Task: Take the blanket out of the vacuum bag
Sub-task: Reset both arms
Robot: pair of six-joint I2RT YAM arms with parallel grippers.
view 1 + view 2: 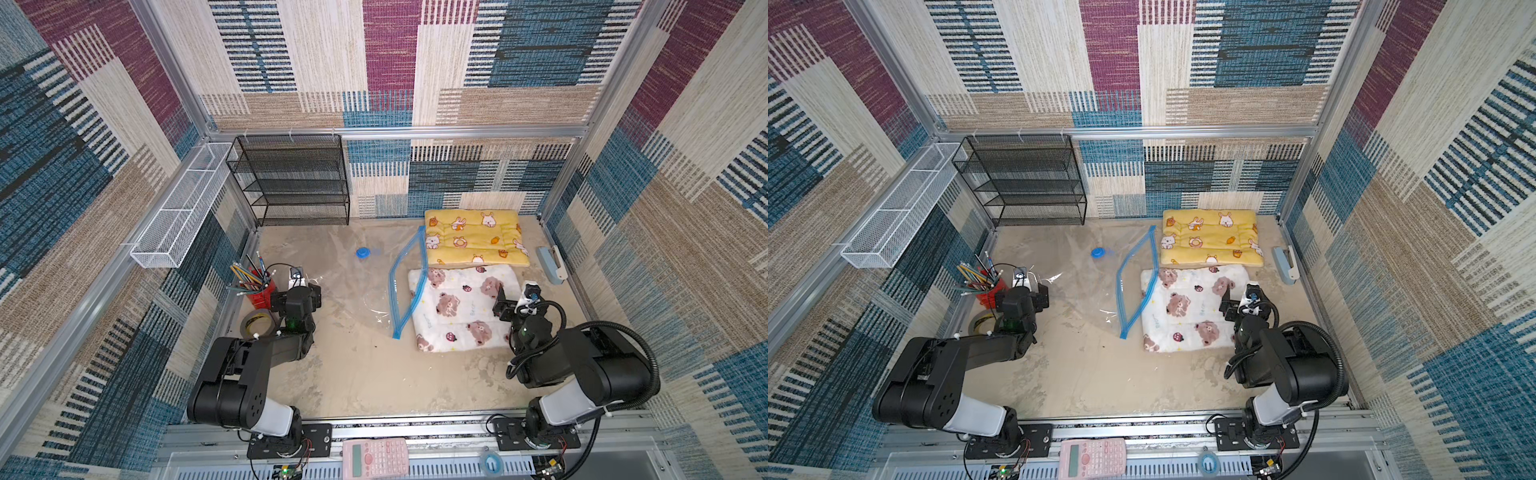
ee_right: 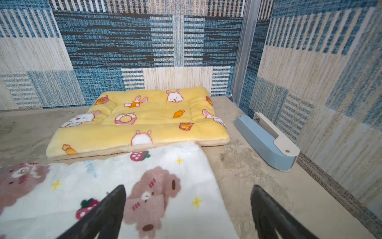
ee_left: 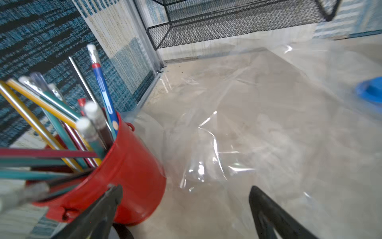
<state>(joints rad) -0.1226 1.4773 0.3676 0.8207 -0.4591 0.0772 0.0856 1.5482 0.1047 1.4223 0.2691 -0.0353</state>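
The vacuum bag (image 1: pixel 353 291) lies flat and clear on the table, with its round blue valve cap (image 1: pixel 363 252) toward the back. Its blue zip strip (image 1: pixel 409 286) gapes open and crosses the left edge of the white bear-print blanket (image 1: pixel 457 311), which otherwise lies outside the bag. My left gripper (image 1: pixel 314 287) hovers open over the bag's (image 3: pixel 248 124) left corner, beside the red cup, with nothing between its fingers (image 3: pixel 115 196). My right gripper (image 1: pixel 500 300) is open just above the blanket's (image 2: pixel 165 207) right edge, one finger over cloth, one over bare table.
A yellow rabbit-print pad (image 1: pixel 476 243) lies behind the white blanket. A blue-grey stapler (image 1: pixel 550 264) sits at the right wall. A red pencil cup (image 1: pixel 259 291) and tape roll (image 1: pixel 258 322) stand by my left arm. A black mesh shelf (image 1: pixel 291 183) stands at the back left.
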